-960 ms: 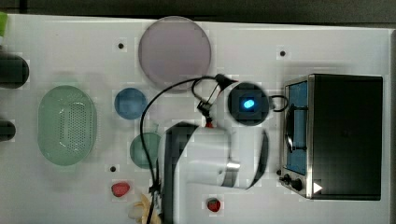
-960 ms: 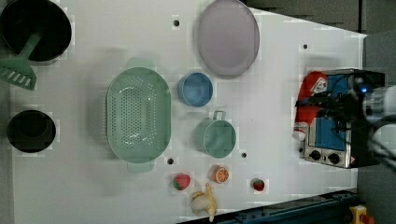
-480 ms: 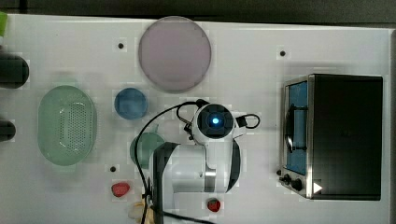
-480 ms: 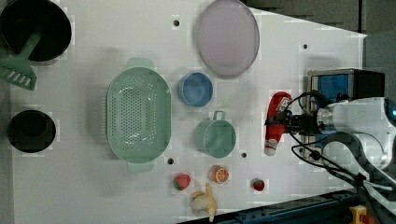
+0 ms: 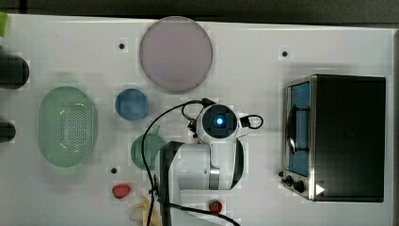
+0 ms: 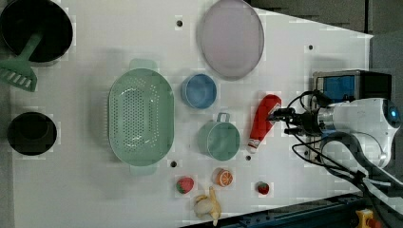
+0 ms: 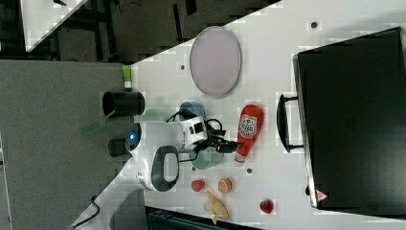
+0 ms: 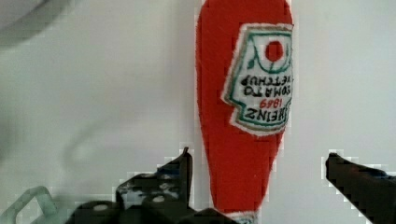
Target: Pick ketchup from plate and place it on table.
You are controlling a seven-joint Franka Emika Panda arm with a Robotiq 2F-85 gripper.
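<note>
The ketchup [image 6: 263, 121] lies flat on the table [image 6: 304, 190], off the plate [image 6: 231, 38], which sits bare and well apart from it toward the left view's top. The bottle rests between the mug [image 6: 218, 139] and the toaster oven [image 6: 351, 85], on open white surface with nothing touching it, so the placing step appears done or nearly so. The gripper [image 8: 257, 177] is released: in the wrist view one finger [image 8: 180, 170] stands at one side of the bottle's neck and the other finger is well clear on the other side, with white table showing between that finger and the red body. In the right view the gripper [image 7: 225, 144] sits beside the bottle's narrow end, well above the table; this looks like a letting-go posture rather than a grasp. The long axis of the ketchup [image 7: 247, 132] runs nearly up and down in the right view, slightly tilted, with the broad base toward the plate [image 7: 215, 54] and the white cap toward the toy fruits. The label [image 8: 260, 79] faces upward, so the bottle lies on its back and is unlikely to roll.
</note>
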